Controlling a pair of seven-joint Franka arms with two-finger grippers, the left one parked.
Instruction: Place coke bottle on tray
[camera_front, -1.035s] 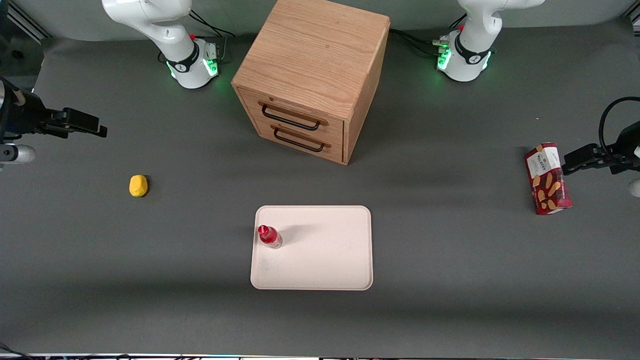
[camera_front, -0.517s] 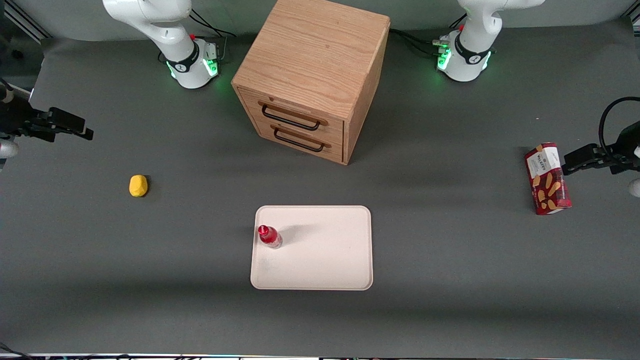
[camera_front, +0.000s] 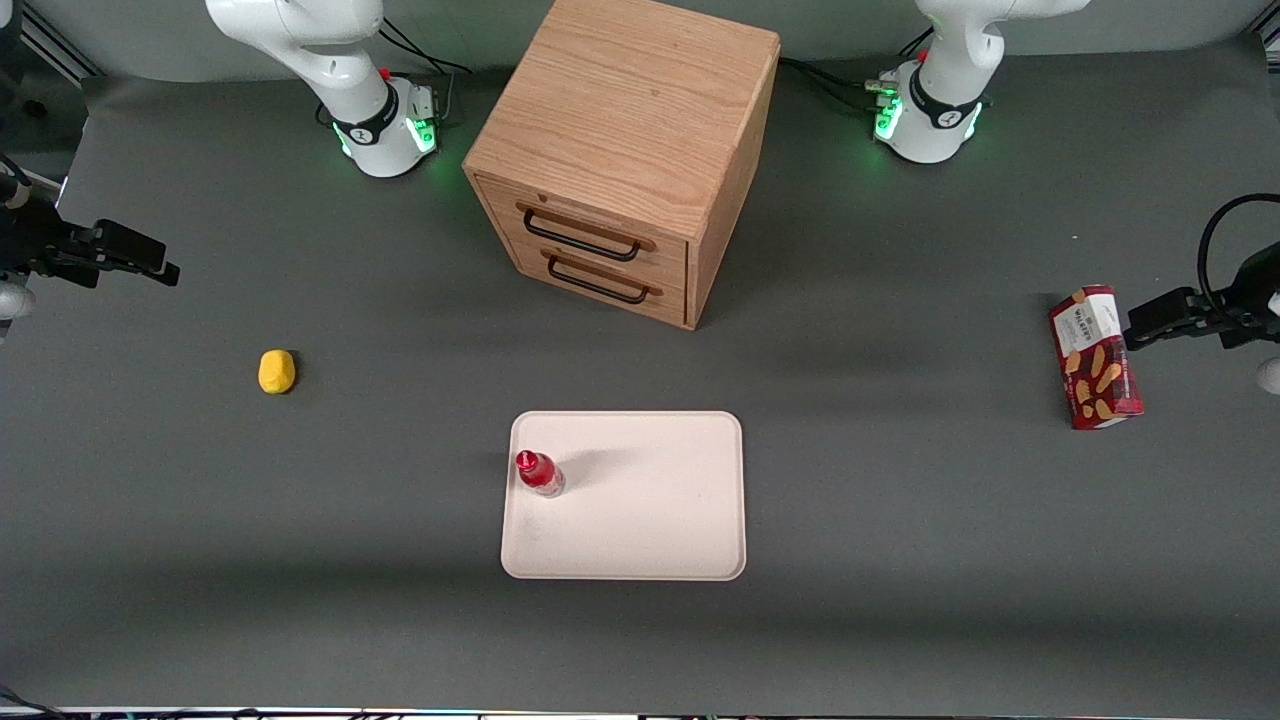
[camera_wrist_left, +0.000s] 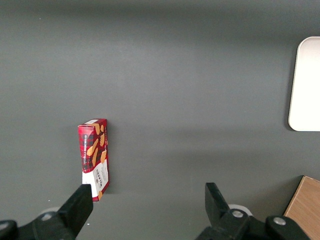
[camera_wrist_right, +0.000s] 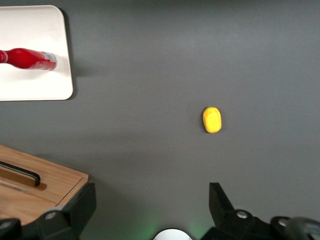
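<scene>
The coke bottle (camera_front: 540, 473), small and red with a red cap and clear base, stands upright on the pale pinkish-cream tray (camera_front: 650, 520), close to the tray's edge on the working arm's side. It also shows in the right wrist view (camera_wrist_right: 27, 59) on the tray (camera_wrist_right: 35, 85). My right gripper (camera_front: 135, 258) is open and empty, high over the working arm's end of the table, far from the tray. In the right wrist view the gripper (camera_wrist_right: 152, 202) has its dark fingers (camera_wrist_right: 82, 205) spread wide with only bare table between them.
A wooden two-drawer cabinet (camera_front: 625, 150) stands farther from the front camera than the tray. A yellow lump (camera_front: 277, 371) lies on the table between my gripper and the tray. A red snack box (camera_front: 1095, 357) lies toward the parked arm's end.
My right gripper has drawn back toward the working arm's end of the table, away from the tray. The bottle has stayed where it stands on the tray.
</scene>
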